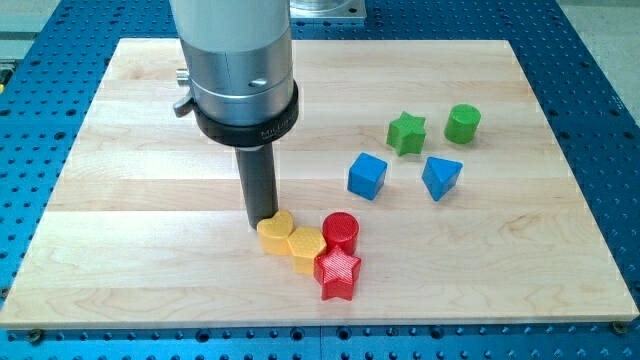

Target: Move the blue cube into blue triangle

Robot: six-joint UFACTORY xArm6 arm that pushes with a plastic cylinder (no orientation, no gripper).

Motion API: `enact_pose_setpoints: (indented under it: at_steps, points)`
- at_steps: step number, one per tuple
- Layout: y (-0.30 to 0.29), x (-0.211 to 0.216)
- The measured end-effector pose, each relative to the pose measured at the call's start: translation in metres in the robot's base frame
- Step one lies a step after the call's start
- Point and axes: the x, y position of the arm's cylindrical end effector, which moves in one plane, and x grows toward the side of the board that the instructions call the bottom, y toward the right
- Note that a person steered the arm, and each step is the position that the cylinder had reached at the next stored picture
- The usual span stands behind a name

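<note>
The push has not begun: the blue cube [367, 176] sits just left of the blue triangle [441, 177], near but apart. The tip [263, 221], a bare rod holding nothing, seems to touch the yellow block [275, 232], well away at lower left.

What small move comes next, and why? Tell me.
Probably swing my tip away from the yellow blocks it now touches and bring it to the view's left of the blue cube. The blue triangle sits just to the cube's right, a small gap apart, so a rightward push should close it.
</note>
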Motion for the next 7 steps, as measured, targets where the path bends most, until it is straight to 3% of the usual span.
enact_pose_setpoints:
  at_steps: [3, 4, 5, 6, 7]
  points:
    - [0.163, -0.041]
    - [0.145, -0.029]
    - [0.147, 0.002]
    - [0.168, 0.007]
    - [0.170, -0.030]
